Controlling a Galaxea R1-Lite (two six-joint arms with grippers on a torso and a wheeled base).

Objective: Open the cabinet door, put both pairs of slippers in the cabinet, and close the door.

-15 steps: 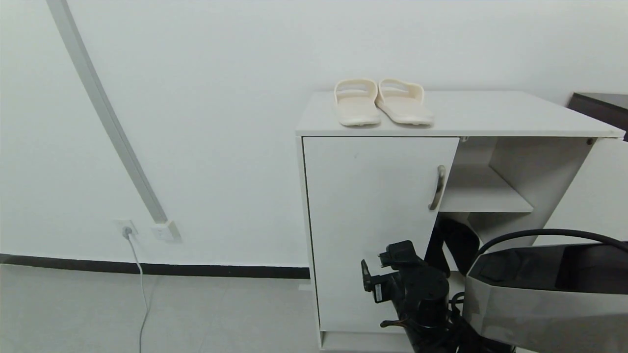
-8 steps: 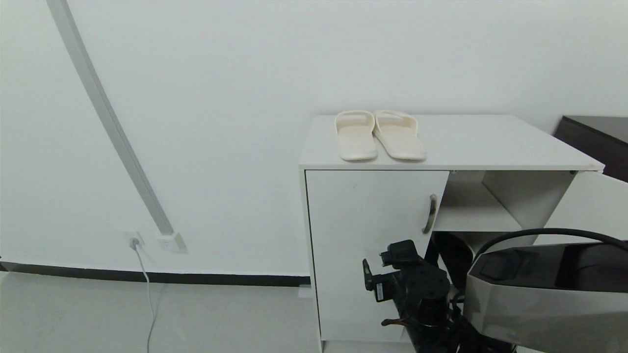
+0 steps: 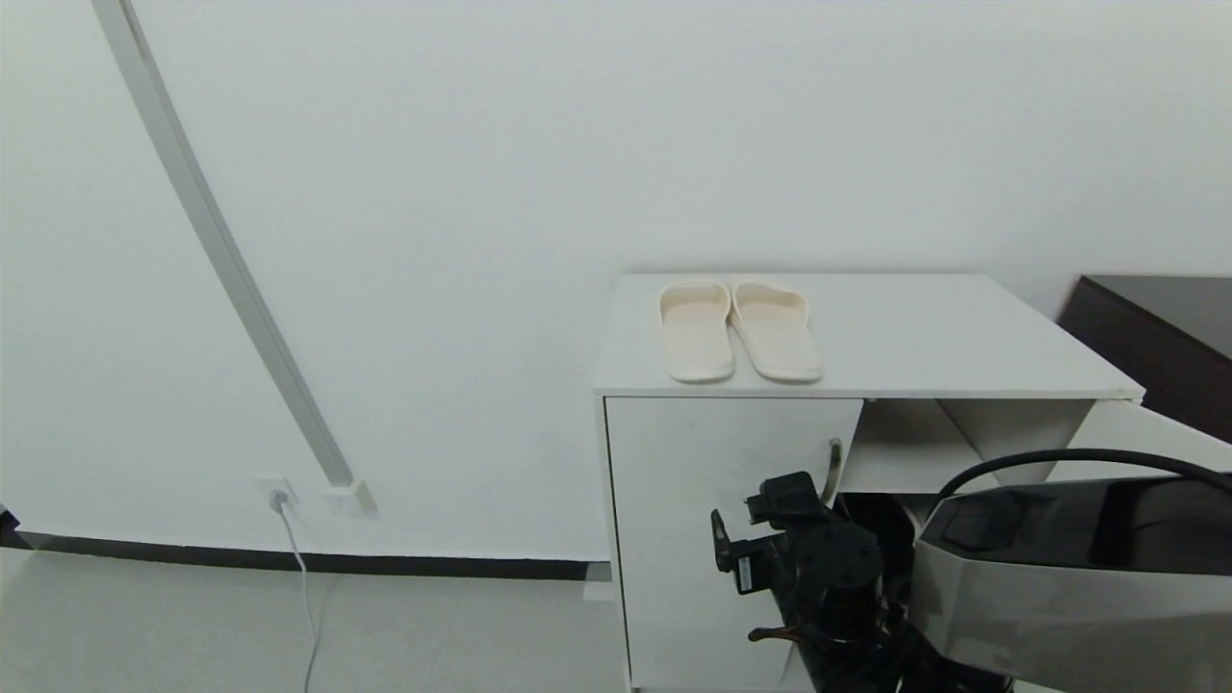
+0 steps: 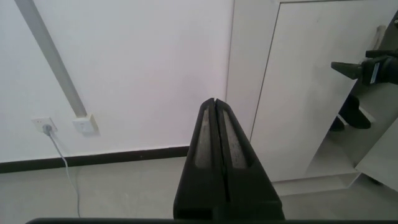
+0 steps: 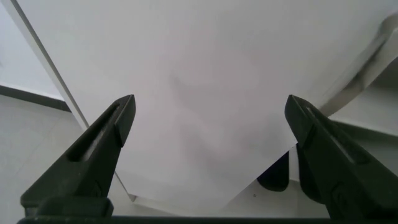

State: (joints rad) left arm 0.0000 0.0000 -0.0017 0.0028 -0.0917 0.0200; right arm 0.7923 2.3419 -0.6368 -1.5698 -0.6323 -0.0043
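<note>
- Vs. 1.0 s ago: the whole head view has shifted, so the cabinet (image 3: pixel 962 332) and wall socket (image 3: pixel 277 493) sit lower in frame. That is camera motion; the things keep their places relative to each other.
- Cream slippers (image 3: pixel 739 330): a pair side by side on the cabinet top, towards its left end, heels at the front edge.
- Left door (image 3: pixel 712 500) is shut, with its handle (image 3: pixel 834 460) at its right edge. Right door (image 3: pixel 1150 435) is swung open, showing a shelf.
- Dark slipper-like shape (image 4: pixel 350 113) stands in the open right side, below the shelf. Cannot tell whether it is one slipper or a pair.
- Left gripper (image 4: pixel 216 102): fingers pressed together, grasping nothing. It is low down, off the cabinet's left side.
- Right gripper (image 5: pixel 211 112): fingers spread wide, grasping nothing, facing the shut left door. Cannot tell whether it touches the door.
</note>
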